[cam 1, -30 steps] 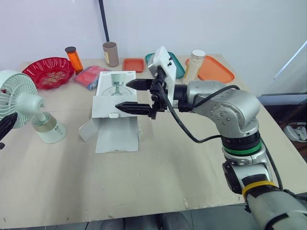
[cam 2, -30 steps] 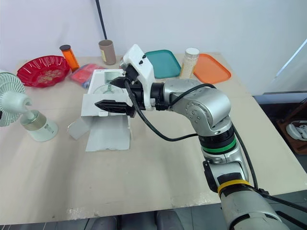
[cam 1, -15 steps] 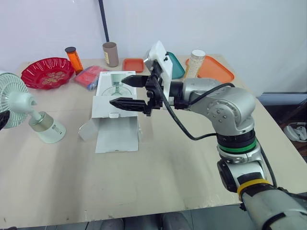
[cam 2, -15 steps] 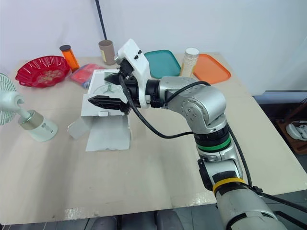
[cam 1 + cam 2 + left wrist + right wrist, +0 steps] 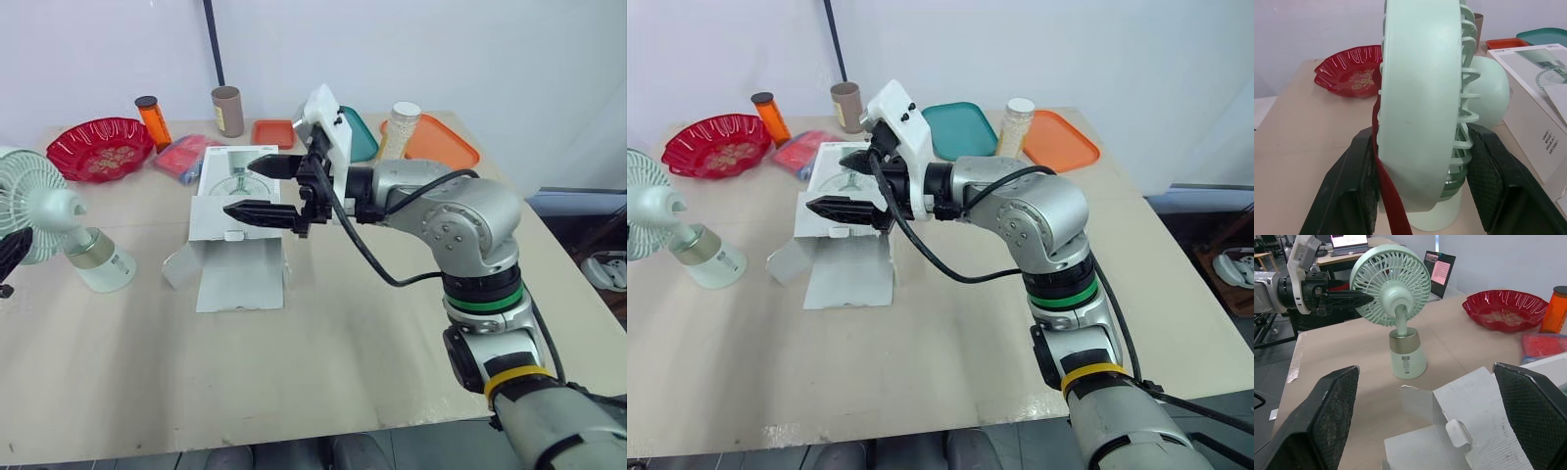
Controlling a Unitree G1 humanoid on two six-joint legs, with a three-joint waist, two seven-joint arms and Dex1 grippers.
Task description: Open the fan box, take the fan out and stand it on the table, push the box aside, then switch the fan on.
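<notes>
You have a beige table [image 5: 323, 372] with the white cardboard fan box [image 5: 240, 279] lying open and empty near its middle, flaps splayed flat toward the front edge. The box looks light and floppy. Shove it by a flap and it will likely fold or swing rather than slide, and a push to the left carries it into the fan.

The mint-green plastic fan [image 5: 57, 208] stands on its base near the table's left side, well apart from the box. It looks top-heavy, with its round head leaning off the stem. Your left gripper [image 5: 1422, 147] pinches that head between both fingers, so dragging sideways while letting go could topple it.

Your right gripper [image 5: 240, 186] hovers over the box, fingers spread wide. Push away from yourself and the box may plough into the brown cup and the small orange-red tray [image 5: 152, 119] just behind it.
</notes>
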